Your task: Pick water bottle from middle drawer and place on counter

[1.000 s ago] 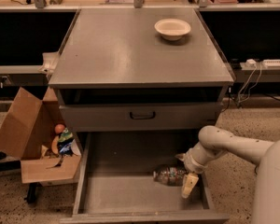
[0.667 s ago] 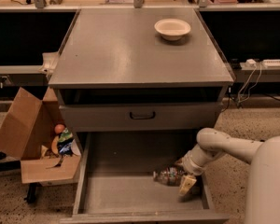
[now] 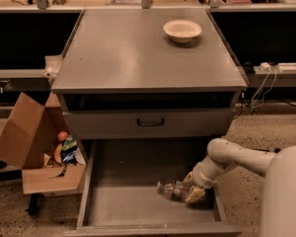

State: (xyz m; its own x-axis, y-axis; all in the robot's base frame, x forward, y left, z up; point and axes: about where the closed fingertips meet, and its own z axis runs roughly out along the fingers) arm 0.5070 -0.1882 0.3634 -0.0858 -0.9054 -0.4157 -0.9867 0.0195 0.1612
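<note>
The gripper sits low in the right front part of the open middle drawer. Its jaws are at the right-hand end of the water bottle, but I cannot tell whether they grip it or merely stand around it. The bottle lies on its side on the drawer floor, long axis running leftward from the jaws, small, clear and crinkled. The counter is well above, so the lift must likely clear the drawer front between.
</note>
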